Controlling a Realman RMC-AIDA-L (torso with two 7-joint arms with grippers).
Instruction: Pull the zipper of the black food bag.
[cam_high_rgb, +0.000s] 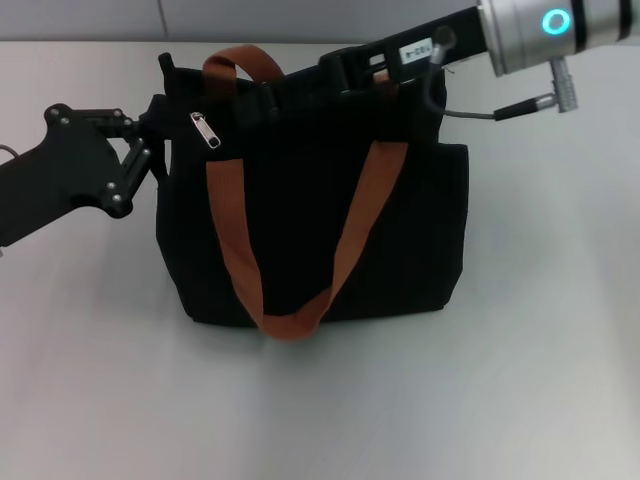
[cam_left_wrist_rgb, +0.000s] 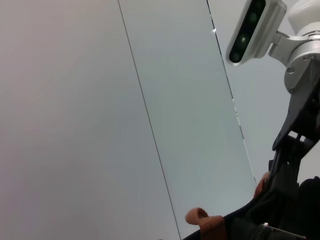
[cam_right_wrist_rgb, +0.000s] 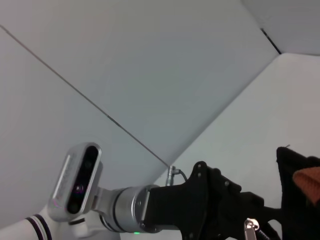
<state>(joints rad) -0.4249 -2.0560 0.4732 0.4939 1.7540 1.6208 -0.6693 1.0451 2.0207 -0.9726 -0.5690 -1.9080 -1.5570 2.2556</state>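
Plainly, one black food bag (cam_high_rgb: 320, 230) bears one zipper (cam_high_rgb: 205, 130); two pincers, left (cam_high_rgb: 150, 150) and right (cam_high_rgb: 345, 75), grip its top edge.

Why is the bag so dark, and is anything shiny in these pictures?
Head view: the bag is black cloth, so its folds hardly show, and it casts a soft shadow on the table; the zipper glints silver. Right wrist view: the zipper catches light too. Left wrist view: mostly pale, evenly lit wall.
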